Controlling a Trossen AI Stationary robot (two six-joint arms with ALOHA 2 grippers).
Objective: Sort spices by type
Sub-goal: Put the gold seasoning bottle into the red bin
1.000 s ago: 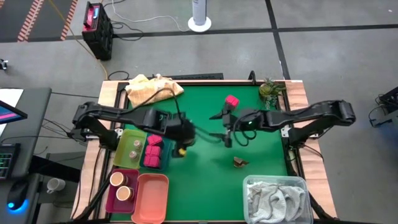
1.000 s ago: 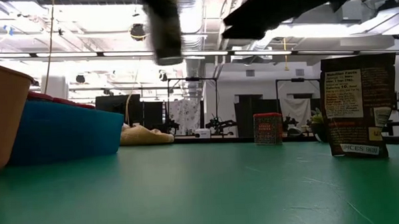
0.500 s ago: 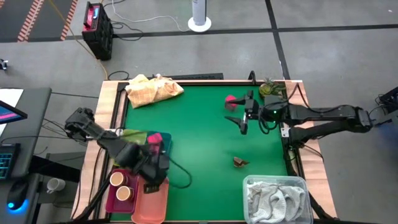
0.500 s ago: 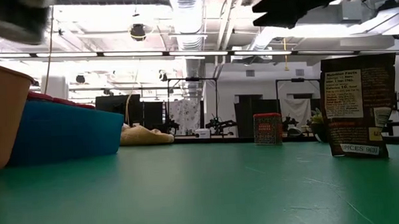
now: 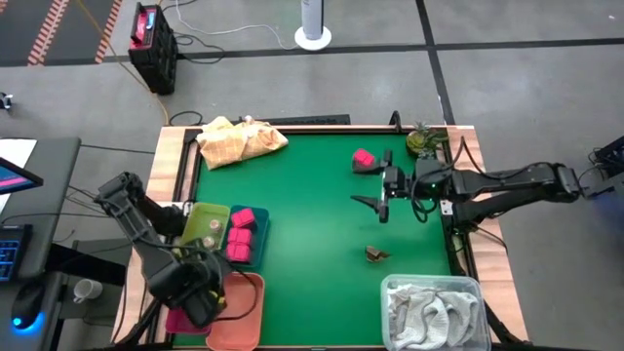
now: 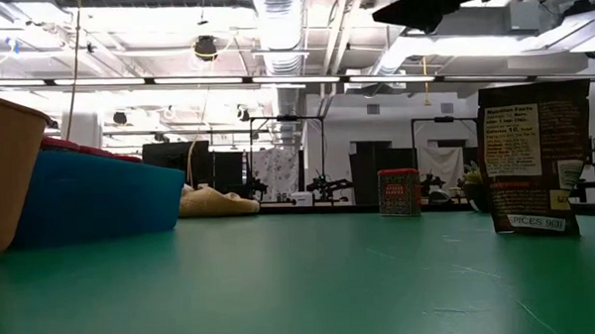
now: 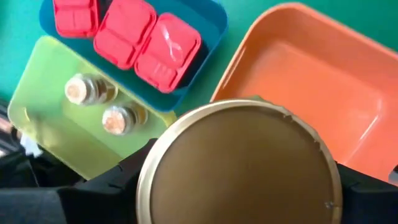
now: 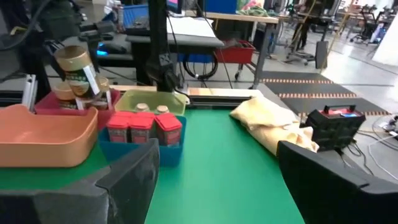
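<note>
My left gripper (image 5: 195,291) is shut on a round jar with a tan lid (image 7: 239,165), above the maroon tray (image 8: 43,102) at the table's near left. Beside it, the blue tray (image 5: 255,239) holds pink-red packets (image 7: 124,31) and the green tray (image 5: 200,222) holds two small jars (image 7: 93,99). My right gripper (image 5: 380,200) is open and empty above the table's right half. One pink-red packet (image 5: 363,158) stands on the mat on its far side, and a small brown packet (image 5: 375,253) on its near side. My left gripper pinches the jar by its two opposite sides, just under the lid's rim (image 7: 146,180), between its two fingers (image 7: 106,190). The fingers point down at it from above. The jar (image 8: 78,65) is lifted clear above the trays, lid up and a little tilted.
An orange tray (image 5: 244,310) lies next to the maroon one. A yellow cloth (image 5: 239,141) lies at the far left. A clear bin with a grey-white towel (image 5: 434,310) stands at the near right. Open green mat lies between the trays and the right arm.
My left gripper has carried the jar from the table's middle toward the near left corner, past the blue tray, and now stands over the maroon and orange trays. My right gripper has drawn back toward the table's right edge, staying open.
</note>
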